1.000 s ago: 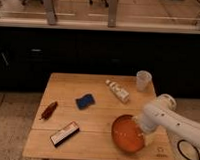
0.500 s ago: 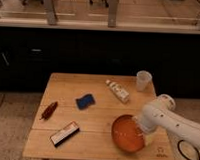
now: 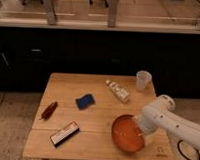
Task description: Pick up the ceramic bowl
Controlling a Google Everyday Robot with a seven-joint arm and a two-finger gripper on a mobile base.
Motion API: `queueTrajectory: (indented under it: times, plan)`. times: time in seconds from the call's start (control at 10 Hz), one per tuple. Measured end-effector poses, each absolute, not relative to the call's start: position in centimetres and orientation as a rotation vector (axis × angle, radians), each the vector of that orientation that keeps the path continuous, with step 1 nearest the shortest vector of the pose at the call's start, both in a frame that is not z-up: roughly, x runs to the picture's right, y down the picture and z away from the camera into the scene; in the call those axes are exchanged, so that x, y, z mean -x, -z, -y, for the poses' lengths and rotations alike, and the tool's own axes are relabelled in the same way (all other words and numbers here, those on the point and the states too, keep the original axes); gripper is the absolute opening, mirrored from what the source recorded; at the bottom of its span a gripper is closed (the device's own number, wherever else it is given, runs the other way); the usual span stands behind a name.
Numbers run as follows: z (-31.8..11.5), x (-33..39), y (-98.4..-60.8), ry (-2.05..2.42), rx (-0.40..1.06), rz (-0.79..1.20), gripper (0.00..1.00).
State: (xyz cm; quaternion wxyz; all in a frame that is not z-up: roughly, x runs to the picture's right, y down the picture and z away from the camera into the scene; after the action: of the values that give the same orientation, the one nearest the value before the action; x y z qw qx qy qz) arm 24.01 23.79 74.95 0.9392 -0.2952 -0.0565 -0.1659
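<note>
Camera view, left to right on the wooden table (image 3: 99,122): a reddish-brown packet (image 3: 48,110), a black-and-white flat box (image 3: 64,133), a blue sponge (image 3: 84,101), a white bottle (image 3: 117,91) lying down, then the orange ceramic bowl (image 3: 124,136) near the front right edge. The gripper (image 3: 139,127) sits at the bowl's right rim; I cannot tell whether it grips. A translucent cup (image 3: 143,80) stands back right.

Front right on the table (image 3: 68,85), gripper (image 3: 140,128) at ceramic bowl (image 3: 123,135)

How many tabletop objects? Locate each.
6: orange ceramic bowl front right, pincer at its rim; translucent white cup back right; white bottle beside it; blue sponge centre; red packet left; black-and-white box front left.
</note>
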Motion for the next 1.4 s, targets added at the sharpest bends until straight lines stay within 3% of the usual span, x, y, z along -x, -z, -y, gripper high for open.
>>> queueTrajectory:
  times: [1.4]
  plan:
    - [-23.81,-24.00,-75.00,0.336,0.597,0.093,0.80]
